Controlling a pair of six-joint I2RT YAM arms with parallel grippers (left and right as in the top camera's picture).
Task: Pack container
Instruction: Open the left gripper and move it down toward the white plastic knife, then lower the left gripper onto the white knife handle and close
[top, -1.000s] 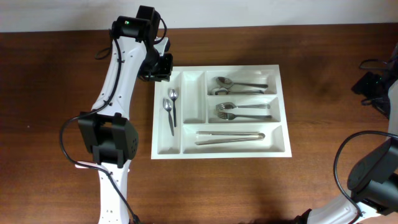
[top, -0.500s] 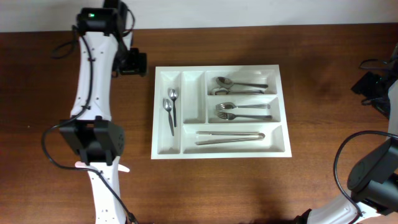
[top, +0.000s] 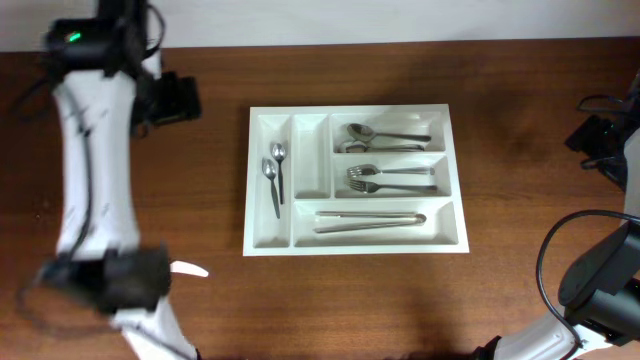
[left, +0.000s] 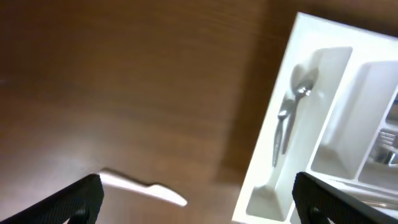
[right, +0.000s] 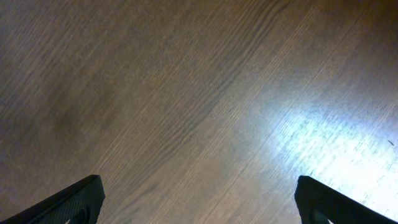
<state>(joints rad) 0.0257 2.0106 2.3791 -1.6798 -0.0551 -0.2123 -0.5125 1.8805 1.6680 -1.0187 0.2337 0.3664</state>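
White moulded plastic: the tray (top: 312, 160) is judged light, stiff and smooth, so likely slippery. Grip an outer wall or a divider. Keep it level, or the contents will slide. It lies flat at the centre of the wooden table (top: 520, 290). Five compartments: two small spoons (top: 274, 170) in the outer narrow one, its neighbour bare, more cutlery in the three wide ones. Both the left gripper (left: 198, 202) and the right gripper (right: 199, 199) have fingers spread wide, holding nothing.
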